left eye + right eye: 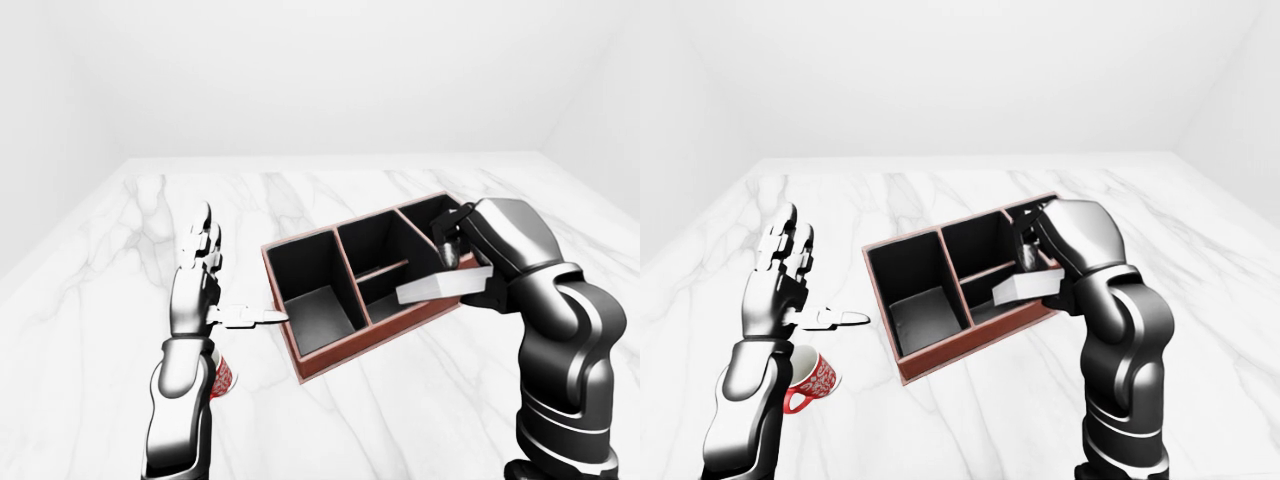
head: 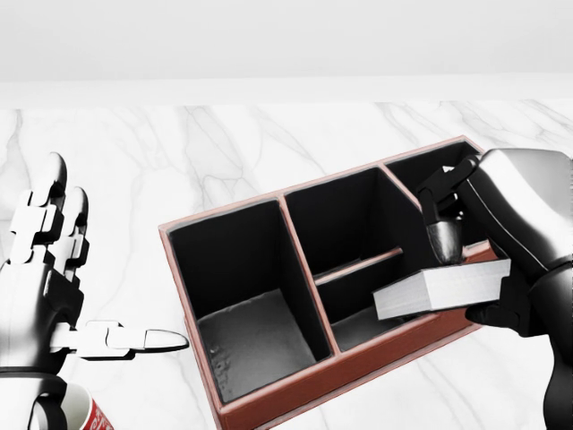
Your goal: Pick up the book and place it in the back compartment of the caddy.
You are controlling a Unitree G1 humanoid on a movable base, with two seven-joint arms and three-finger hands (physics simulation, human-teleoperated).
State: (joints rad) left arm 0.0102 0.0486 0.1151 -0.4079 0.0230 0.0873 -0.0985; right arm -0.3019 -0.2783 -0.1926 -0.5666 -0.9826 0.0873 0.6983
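Note:
A red-brown caddy (image 2: 295,394) with black compartments lies on the marble table. My right hand (image 2: 466,269) is shut on a grey-white book (image 2: 439,289), held flat above the caddy's right end, over the middle and right compartments. The book hides part of the divided middle compartment (image 2: 358,296) and the caddy's near wall. The right-end compartment (image 2: 421,175) shows behind the hand at the view's upper right. My left hand (image 2: 85,296) stands open at the left, fingers up and thumb pointing toward the caddy, apart from it.
A red and white mug (image 1: 812,378) stands on the table beside my left forearm. The marble table (image 1: 330,190) stretches away to a white wall at the top of the views.

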